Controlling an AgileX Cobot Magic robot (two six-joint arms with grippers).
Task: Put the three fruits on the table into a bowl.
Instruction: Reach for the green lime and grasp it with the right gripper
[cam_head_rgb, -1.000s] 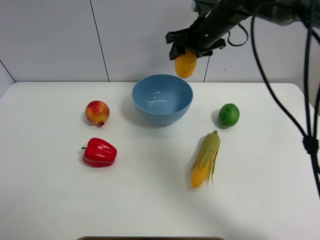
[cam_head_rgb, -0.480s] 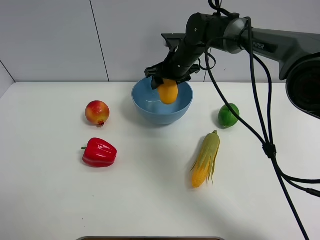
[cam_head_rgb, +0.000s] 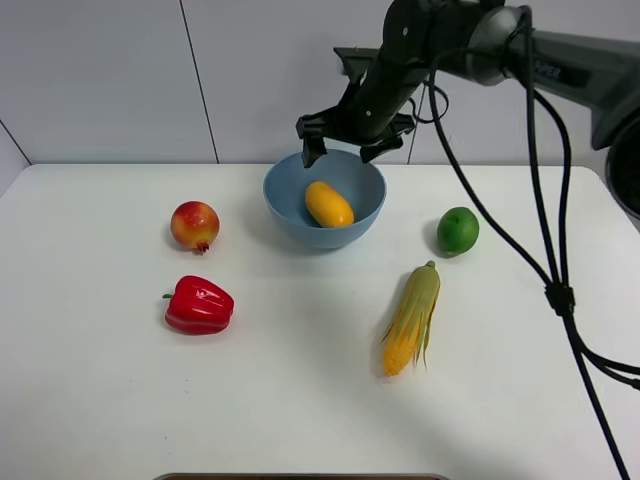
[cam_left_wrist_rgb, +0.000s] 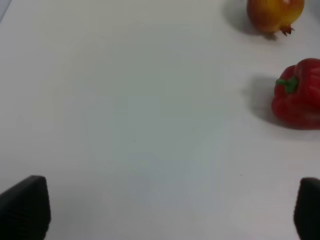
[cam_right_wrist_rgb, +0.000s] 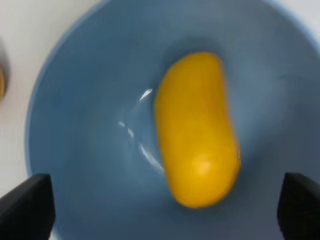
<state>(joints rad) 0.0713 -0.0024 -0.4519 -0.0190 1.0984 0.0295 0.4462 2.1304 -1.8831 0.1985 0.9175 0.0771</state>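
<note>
Fruits: one of three is in; left end effector (cam_left_wrist_rgb: 165, 210) hangs spread and empty over the desk (cam_head_rgb: 300, 400); lime (cam_head_rgb: 458, 230) and pomegranate (cam_head_rgb: 194, 225) lie either side of the bowl (cam_head_rgb: 288, 226), apart from it; mango (cam_head_rgb: 329, 203) rests inside; right end effector (cam_head_rgb: 340, 150) hovers released above; next, probably, a descent onto the lime.

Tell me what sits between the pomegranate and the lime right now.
The light-blue bowl, with the mango lying inside it, sits between the pomegranate and the lime; the exterior high view shows it.
</note>
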